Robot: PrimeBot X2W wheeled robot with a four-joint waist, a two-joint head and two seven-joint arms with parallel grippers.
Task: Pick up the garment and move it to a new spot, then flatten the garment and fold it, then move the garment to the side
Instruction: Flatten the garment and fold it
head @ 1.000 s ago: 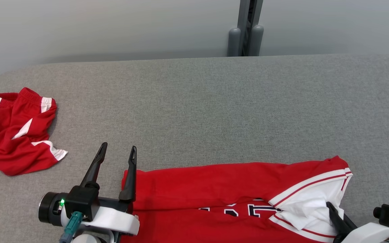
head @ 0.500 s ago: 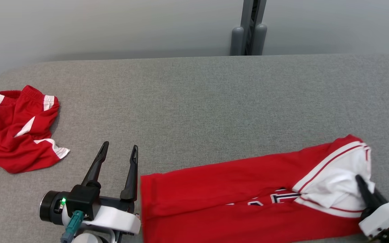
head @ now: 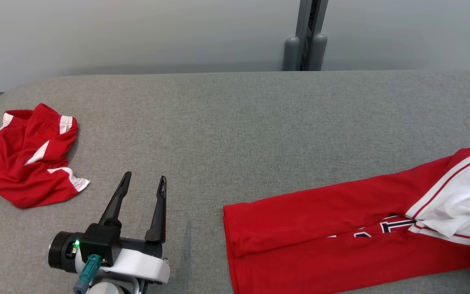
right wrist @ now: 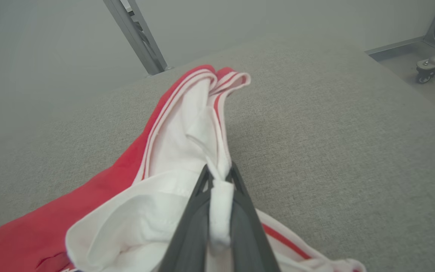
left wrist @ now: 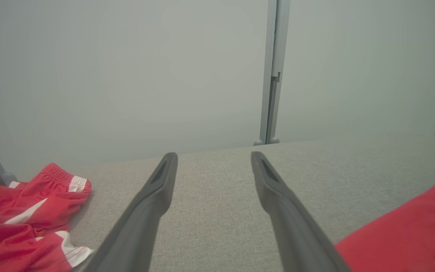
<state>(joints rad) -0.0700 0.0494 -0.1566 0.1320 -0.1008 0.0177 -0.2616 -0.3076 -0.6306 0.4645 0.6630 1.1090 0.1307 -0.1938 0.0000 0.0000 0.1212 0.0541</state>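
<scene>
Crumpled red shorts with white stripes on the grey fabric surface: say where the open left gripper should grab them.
Probably the white-trimmed hem corner of the crumpled red shorts: it juts out flat toward the left gripper, so come in low from the shorts' right.

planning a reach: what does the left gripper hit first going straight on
Way looks free for left gripper: bare table ahead, shorts to its left, jersey to its right; then the wall, probably.

Bare grey surface (head: 235,134) lies open between the shorts (head: 27,163) and the jersey (head: 320,228).
</scene>
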